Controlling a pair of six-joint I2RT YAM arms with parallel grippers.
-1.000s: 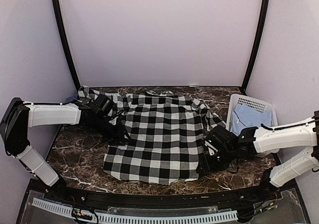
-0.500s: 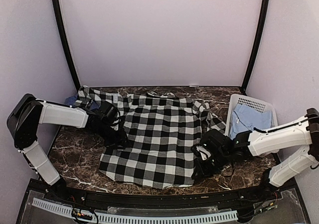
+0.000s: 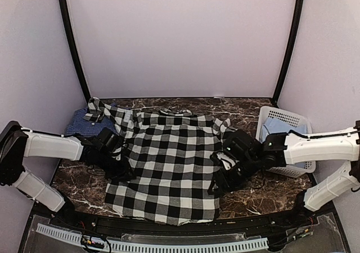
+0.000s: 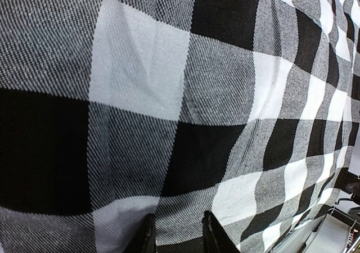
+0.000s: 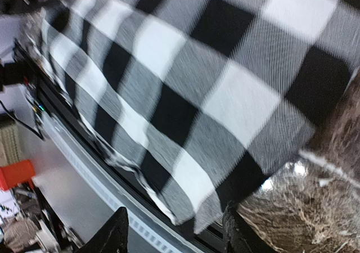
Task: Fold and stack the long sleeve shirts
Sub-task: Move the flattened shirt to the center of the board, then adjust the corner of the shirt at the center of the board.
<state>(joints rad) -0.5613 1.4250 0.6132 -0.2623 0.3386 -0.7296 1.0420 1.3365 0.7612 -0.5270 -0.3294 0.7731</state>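
Between the left gripper [image 4: 180,236], its grip not discernible, and the parted right gripper [image 5: 177,230], the checked shirt [image 3: 169,163] has been dragged nearer, seemingly readied for folding.

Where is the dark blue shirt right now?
In the top view, the dark blue shirt lies at the far left corner of the table, partly covered by the black-and-white checked shirt's outstretched sleeve, just beyond the left arm.

The black-and-white checked shirt [image 3: 169,163] lies spread flat on the counter [image 3: 84,180], collar farthest. The dark blue shirt [image 3: 79,121] sits far left, partly under its sleeve.
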